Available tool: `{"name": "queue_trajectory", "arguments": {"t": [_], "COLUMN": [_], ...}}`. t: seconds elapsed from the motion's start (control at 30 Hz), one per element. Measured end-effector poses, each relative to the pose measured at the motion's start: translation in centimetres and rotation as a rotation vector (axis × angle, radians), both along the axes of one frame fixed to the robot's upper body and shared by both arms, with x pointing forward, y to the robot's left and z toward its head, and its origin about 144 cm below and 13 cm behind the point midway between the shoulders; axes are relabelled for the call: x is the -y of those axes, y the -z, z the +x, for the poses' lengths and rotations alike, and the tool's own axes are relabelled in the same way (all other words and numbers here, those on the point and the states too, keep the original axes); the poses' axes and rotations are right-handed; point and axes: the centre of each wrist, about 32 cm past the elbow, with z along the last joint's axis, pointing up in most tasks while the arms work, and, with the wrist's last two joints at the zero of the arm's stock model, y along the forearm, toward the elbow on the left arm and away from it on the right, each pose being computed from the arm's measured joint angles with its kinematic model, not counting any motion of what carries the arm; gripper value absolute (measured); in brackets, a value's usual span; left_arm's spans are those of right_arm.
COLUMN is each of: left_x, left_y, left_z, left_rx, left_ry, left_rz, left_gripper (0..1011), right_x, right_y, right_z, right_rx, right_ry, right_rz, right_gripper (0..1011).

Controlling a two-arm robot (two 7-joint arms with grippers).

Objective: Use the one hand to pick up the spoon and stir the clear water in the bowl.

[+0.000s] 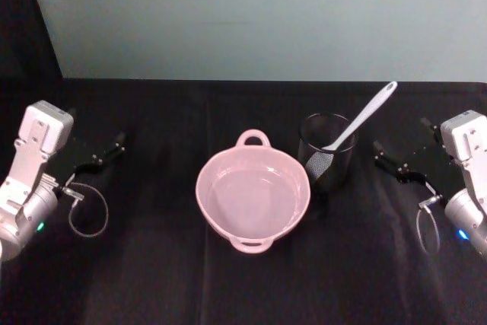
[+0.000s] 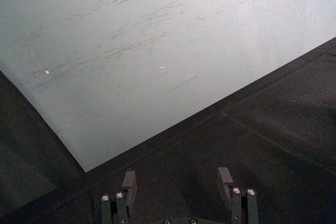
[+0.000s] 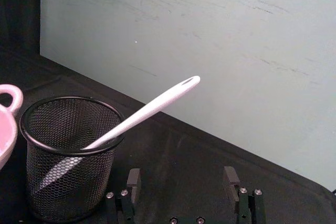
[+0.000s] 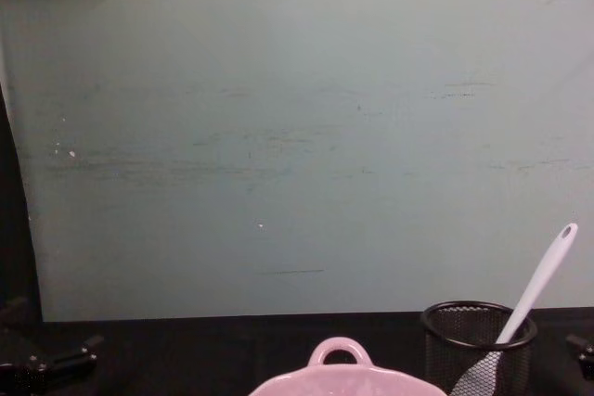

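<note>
The pale pink bowl sits mid-table with clear water in it; its rim also shows in the chest view and the right wrist view. The white spoon stands head-down in a black wire-mesh cup just right of the bowl, handle leaning up and to the right. My right gripper is open, right of the cup and apart from it. Far left of the bowl, my left gripper is open and empty.
A black cloth covers the table. A pale green wall panel stands along the back edge. The mesh cup stands between the right gripper and the bowl. Grey cable loops hang by each wrist.
</note>
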Motion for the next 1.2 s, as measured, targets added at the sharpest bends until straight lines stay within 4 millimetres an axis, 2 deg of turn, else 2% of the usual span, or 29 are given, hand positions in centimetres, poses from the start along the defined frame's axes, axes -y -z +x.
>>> {"name": "queue_trajectory", "arguments": {"t": [0.53, 0.77, 0.97, 1.2], "left_x": [0.0, 0.0, 0.0, 0.0], "left_y": [0.0, 0.0, 0.0, 0.0], "left_z": [0.0, 0.0, 0.0, 0.0], "left_rx": [0.0, 0.0, 0.0, 0.0], "left_ry": [0.0, 0.0, 0.0, 0.0], "left_rz": [0.0, 0.0, 0.0, 0.0], "left_gripper": [1011, 1011, 1011, 1011], "right_x": [0.2, 0.3, 0.3, 0.3], "right_y": [0.1, -0.8, -2.1, -3.2], "right_z": [-0.4, -1.1, -1.5, -1.1], "right_rx": [0.03, 0.062, 0.056, 0.013], "right_ry": [-0.02, -0.046, -0.081, -0.104], "right_rz": [0.014, 0.061, 0.22, 0.404], "right_gripper": [1002, 1002, 1002, 1003]}}
